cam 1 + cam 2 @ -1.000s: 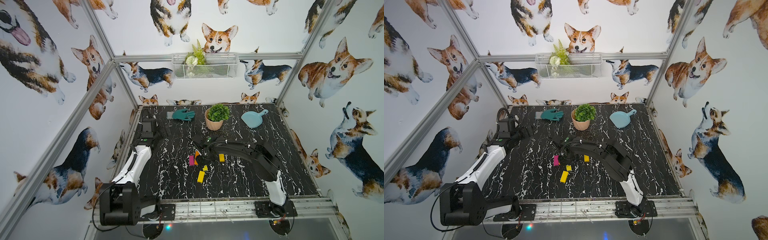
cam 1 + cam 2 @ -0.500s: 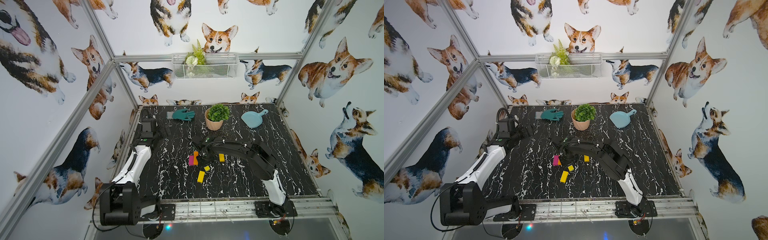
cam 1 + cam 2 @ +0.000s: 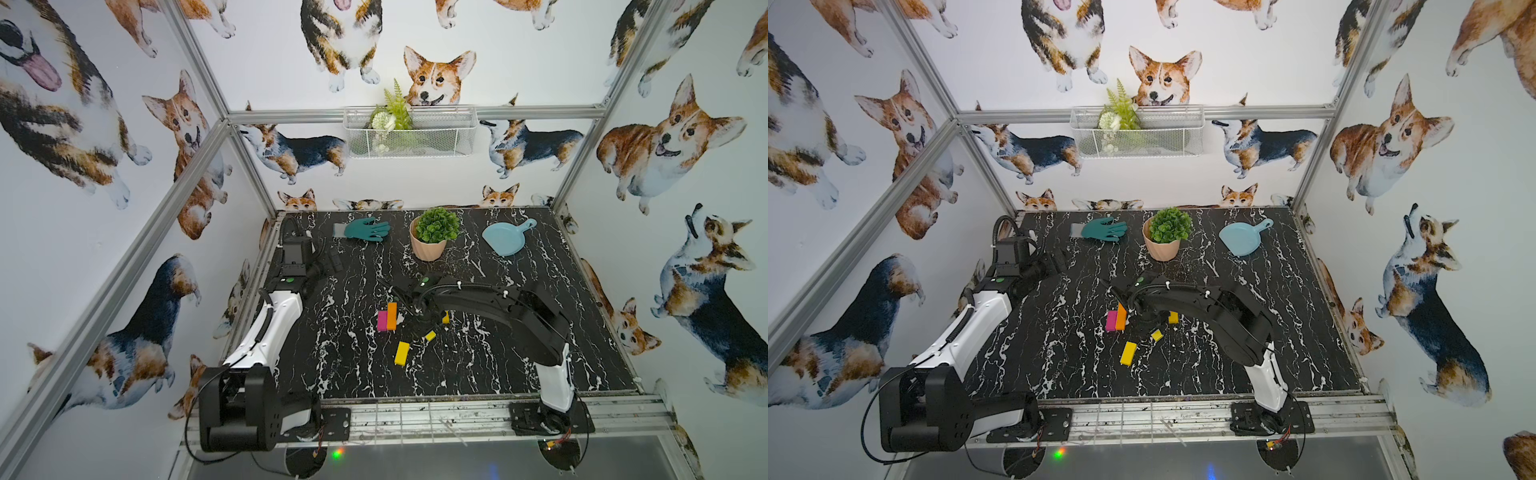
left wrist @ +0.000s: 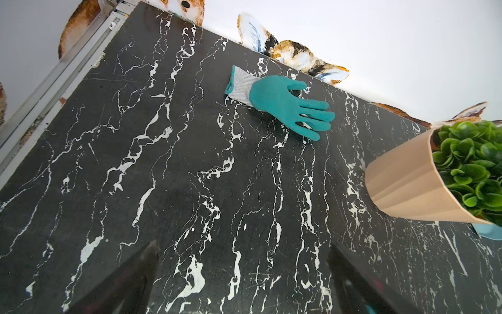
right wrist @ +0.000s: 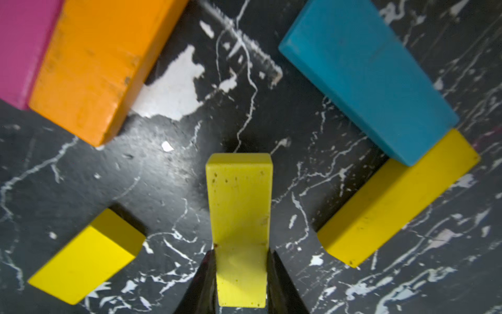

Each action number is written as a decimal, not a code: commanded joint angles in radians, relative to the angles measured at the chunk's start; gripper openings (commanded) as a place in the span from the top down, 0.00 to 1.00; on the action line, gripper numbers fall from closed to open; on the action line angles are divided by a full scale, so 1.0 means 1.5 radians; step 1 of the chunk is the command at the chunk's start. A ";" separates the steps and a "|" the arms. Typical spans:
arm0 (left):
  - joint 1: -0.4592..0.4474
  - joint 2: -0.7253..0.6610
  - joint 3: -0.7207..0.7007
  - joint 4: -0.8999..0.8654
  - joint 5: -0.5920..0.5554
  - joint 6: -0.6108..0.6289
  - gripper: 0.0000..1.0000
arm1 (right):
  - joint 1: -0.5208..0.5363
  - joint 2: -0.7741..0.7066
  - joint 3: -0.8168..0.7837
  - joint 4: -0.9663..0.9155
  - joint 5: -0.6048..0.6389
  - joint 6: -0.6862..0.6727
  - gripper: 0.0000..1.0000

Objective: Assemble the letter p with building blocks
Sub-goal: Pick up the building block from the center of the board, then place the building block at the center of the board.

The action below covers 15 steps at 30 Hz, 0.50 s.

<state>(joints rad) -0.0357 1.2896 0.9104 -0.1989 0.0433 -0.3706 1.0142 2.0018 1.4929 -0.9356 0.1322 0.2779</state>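
Closed now where a second ago its jaws stood half apart, the right gripper (image 5: 241, 261) pinches the gripped yellow block (image 5: 239, 217) by its two long sides. Gripper and block together have slid a little to the right, away from the orange block (image 3: 391, 316), which was partly covered before and now shows fully in both top views. Whether the gripped yellow block is lifted clear of the black marble table (image 3: 353, 374) cannot be told. The building blocks lie loose and are not joined into the letter p. A pink block (image 3: 381, 321) lies flat against the left side of the orange block, touching it. To the right of the orange block, a teal-blue block (image 5: 366, 78) is hidden under the right arm in both top views and seen only by the right wrist camera. Its end meets the end of a second yellow block (image 3: 445, 318) at an angle. A third yellow block (image 3: 402, 353) lies alone in front of the orange block, toward the robot's base. The left gripper (image 4: 244, 285) hangs well behind and to the left of the orange block, its jaws spread wide with nothing between them, over bare marble. Far behind the orange block, near the back wall, sit a teal glove (image 3: 365, 229), a potted plant (image 3: 428, 249) and a light-blue dustpan (image 3: 505, 237).
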 commanded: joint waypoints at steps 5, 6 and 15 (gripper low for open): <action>0.001 0.001 -0.001 0.020 0.009 -0.007 0.00 | -0.004 -0.020 -0.030 -0.018 -0.004 -0.129 0.71; 0.001 0.002 -0.001 0.020 0.010 -0.008 0.00 | -0.008 -0.018 -0.029 -0.015 -0.014 -0.130 0.70; 0.000 0.000 -0.002 0.019 0.012 -0.007 0.00 | -0.012 -0.016 -0.036 0.019 -0.079 -0.113 0.42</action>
<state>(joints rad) -0.0353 1.2922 0.9092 -0.1894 0.0544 -0.3737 0.9936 1.9854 1.4448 -0.9352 0.0574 0.1112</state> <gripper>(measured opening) 0.999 0.522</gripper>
